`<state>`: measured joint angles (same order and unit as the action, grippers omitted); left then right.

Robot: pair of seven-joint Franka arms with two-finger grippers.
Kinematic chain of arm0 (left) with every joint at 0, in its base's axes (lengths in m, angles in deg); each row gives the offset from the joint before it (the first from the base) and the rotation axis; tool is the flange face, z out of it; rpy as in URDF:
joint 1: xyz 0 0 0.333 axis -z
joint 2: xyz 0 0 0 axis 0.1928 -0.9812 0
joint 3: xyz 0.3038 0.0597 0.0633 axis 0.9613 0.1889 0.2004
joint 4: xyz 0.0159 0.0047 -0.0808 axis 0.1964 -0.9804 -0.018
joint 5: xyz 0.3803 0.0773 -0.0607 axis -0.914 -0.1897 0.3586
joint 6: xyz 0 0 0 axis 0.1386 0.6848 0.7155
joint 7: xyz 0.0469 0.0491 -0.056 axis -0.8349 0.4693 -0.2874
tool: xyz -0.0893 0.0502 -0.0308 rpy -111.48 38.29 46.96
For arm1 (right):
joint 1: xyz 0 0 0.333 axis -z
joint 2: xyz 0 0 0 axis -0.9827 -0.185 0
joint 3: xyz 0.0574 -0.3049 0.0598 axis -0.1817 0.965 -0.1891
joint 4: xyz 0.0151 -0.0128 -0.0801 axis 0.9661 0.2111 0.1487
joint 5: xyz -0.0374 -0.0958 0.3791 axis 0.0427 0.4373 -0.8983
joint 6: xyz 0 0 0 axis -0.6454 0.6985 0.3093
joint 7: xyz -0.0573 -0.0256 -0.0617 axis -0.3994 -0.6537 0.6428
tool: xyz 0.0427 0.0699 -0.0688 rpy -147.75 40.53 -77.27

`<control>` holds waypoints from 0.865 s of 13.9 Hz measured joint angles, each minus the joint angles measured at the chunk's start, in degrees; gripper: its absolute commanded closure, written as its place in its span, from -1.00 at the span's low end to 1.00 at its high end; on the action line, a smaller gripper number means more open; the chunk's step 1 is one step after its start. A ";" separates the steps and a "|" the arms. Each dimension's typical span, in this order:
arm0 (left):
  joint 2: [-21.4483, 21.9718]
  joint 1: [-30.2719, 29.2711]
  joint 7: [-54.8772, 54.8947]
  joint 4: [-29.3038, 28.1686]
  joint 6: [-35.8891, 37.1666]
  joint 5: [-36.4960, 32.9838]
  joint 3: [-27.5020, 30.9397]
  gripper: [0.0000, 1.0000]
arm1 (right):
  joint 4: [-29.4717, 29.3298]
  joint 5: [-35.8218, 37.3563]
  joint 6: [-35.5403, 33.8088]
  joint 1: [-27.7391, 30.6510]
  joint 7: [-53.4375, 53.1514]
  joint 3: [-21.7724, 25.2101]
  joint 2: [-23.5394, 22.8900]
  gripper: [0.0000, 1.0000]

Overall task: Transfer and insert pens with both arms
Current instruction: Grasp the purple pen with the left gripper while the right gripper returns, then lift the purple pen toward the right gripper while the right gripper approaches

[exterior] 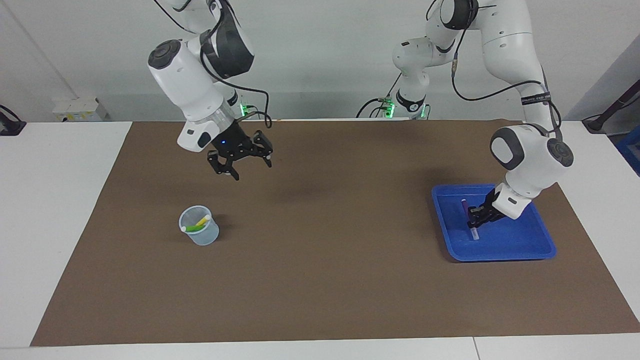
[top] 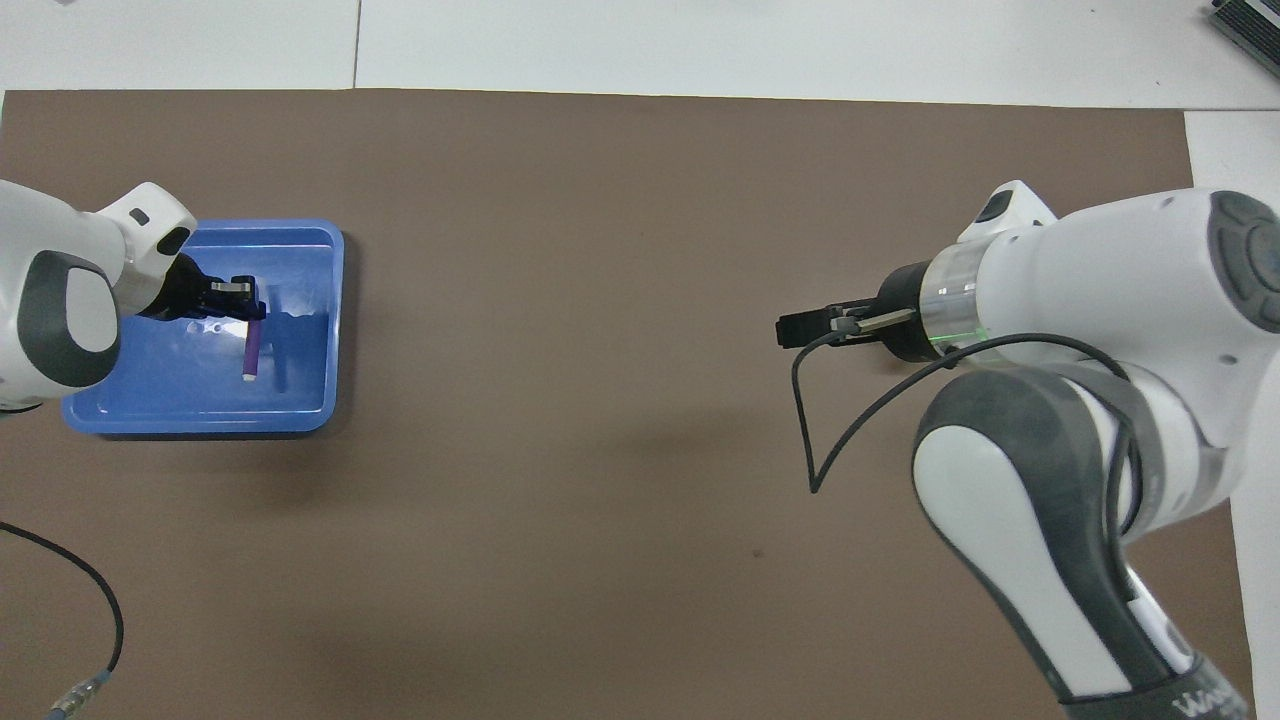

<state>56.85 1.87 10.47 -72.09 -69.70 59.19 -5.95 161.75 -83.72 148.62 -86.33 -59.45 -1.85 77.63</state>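
Note:
My left gripper (exterior: 475, 219) (top: 248, 303) is down in the blue tray (exterior: 500, 256) (top: 200, 422), shut on the purple pen (exterior: 467, 212) (top: 253, 348). The pen hangs tilted with its whitish end (exterior: 475, 236) low over the tray floor. My right gripper (exterior: 246, 167) (top: 792, 328) hangs open and empty in the air over the brown mat. A clear cup (exterior: 200, 231) at the right arm's end of the table holds the yellow pen (exterior: 202, 219) and the green pen (exterior: 194, 228). The right arm hides the cup in the overhead view.
A brown mat (exterior: 325, 280) (top: 560, 250) covers most of the white table. A black cable (top: 60, 580) lies on the mat near the left arm's base. Another cable (top: 830, 440) loops from the right wrist.

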 measured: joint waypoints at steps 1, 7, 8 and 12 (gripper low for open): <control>0.18 -0.30 0.00 0.29 0.86 0.01 0.00 1.00 | -0.01 0.00 2.02 -2.02 -4.60 -0.05 0.00 -1.00; 0.80 -0.82 -0.67 1.34 7.38 6.11 0.17 1.00 | 0.00 0.00 6.53 -8.43 -25.34 -0.13 0.00 -1.00; 1.01 -0.99 -2.05 1.46 8.81 7.22 0.31 1.00 | 0.00 0.00 7.59 -8.79 -27.82 -0.18 -0.02 -1.00; 1.99 -1.91 -14.62 1.53 14.99 14.70 0.50 1.00 | 0.03 -2.87 10.38 -9.16 -34.59 -1.21 -0.15 -1.00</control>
<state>58.84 -0.04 -4.15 -70.56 -54.72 73.90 -5.45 161.78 -86.59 159.00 -95.49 -94.03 -3.06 77.48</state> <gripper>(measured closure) 0.837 0.000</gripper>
